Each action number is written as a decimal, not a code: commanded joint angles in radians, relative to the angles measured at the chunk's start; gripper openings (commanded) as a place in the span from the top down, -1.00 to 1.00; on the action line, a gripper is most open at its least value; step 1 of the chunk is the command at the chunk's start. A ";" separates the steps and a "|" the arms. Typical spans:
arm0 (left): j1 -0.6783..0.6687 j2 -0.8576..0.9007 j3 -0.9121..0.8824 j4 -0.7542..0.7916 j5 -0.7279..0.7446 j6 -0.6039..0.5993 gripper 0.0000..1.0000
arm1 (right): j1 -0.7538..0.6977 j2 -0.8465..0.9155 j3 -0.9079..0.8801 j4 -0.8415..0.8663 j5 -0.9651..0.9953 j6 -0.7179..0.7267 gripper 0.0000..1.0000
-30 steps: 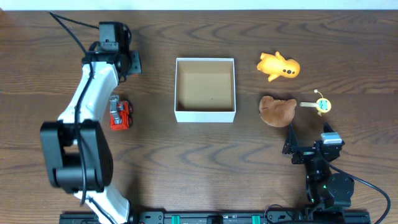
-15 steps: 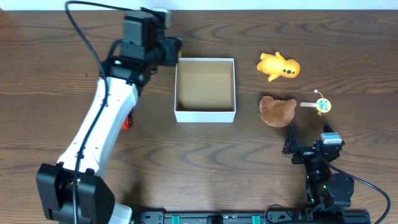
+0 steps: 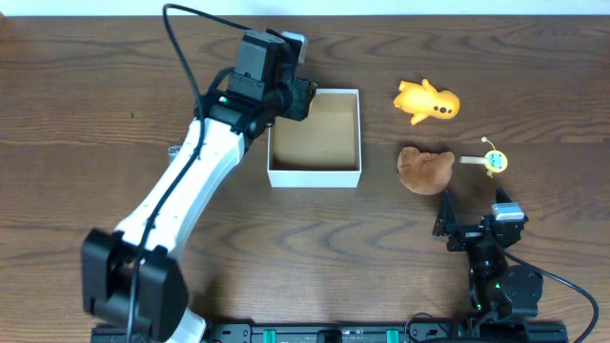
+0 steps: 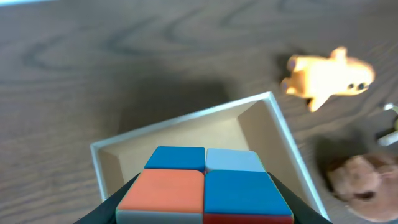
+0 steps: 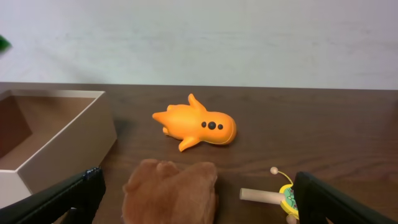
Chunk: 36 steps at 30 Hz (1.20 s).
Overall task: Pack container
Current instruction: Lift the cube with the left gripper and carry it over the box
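Clamped partway shut on a multicoloured cube [image 4: 205, 183], the left jaws hold it over the left edge of the container [image 3: 315, 176], mid-tabletop [image 3: 534, 38], seemingly for a drop inside, while the right jaws wait wide open and empty near the brown plush toy [image 3: 424, 169].

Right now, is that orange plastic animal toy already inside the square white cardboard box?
No, the orange plastic animal toy lies on the brown wooden table, outside the square white cardboard box.
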 commanded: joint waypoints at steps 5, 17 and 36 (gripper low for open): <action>0.001 0.123 -0.001 0.010 -0.051 -0.041 0.32 | -0.008 -0.006 -0.002 -0.002 -0.004 -0.012 -0.99; 0.001 0.160 -0.003 0.005 -0.185 -0.069 0.40 | -0.008 -0.006 -0.002 -0.002 -0.004 -0.012 -0.98; 0.000 0.251 -0.003 0.044 -0.187 -0.069 0.39 | -0.008 -0.006 -0.002 -0.002 -0.004 -0.012 -0.99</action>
